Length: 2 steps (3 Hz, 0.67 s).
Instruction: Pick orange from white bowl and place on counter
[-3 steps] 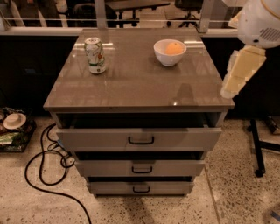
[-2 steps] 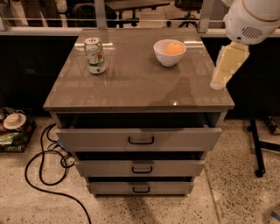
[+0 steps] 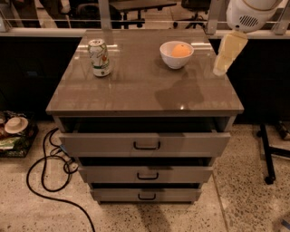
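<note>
The orange [image 3: 181,50] lies inside the white bowl [image 3: 171,60], which stands at the back right of the counter [image 3: 136,88]. My gripper [image 3: 220,69] hangs from the white arm housing [image 3: 249,13] at the top right. It hovers over the counter's right edge, to the right of the bowl and apart from it. It holds nothing that I can see.
A green and white soda can [image 3: 99,57] stands upright at the back left of the counter. The three drawers [image 3: 146,145] below are pulled partly out. A black cable [image 3: 45,181] lies on the floor at the left, and a black stand leg [image 3: 267,154] is at the right.
My gripper has moved back and to the left, from beside the counter's front right corner to over its right edge, closer to the bowl.
</note>
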Each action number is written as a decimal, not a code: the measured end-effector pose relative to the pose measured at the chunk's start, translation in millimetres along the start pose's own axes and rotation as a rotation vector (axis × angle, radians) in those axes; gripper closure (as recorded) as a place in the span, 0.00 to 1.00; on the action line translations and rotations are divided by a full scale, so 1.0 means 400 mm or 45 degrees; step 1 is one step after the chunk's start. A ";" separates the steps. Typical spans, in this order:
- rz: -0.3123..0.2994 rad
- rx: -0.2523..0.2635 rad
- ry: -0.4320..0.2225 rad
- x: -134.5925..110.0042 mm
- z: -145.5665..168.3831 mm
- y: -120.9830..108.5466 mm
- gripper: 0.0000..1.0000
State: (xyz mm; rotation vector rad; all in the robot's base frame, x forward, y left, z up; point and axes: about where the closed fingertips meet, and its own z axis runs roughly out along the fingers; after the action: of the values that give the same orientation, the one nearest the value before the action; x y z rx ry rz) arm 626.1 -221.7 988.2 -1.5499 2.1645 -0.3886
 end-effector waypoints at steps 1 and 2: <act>-0.044 -0.092 -0.050 -0.001 0.054 -0.050 0.00; -0.034 -0.035 -0.089 -0.010 0.015 -0.097 0.00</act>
State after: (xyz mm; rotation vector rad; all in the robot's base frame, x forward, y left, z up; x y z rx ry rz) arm 661.9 -230.3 1002.0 -1.5847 2.1062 -0.3098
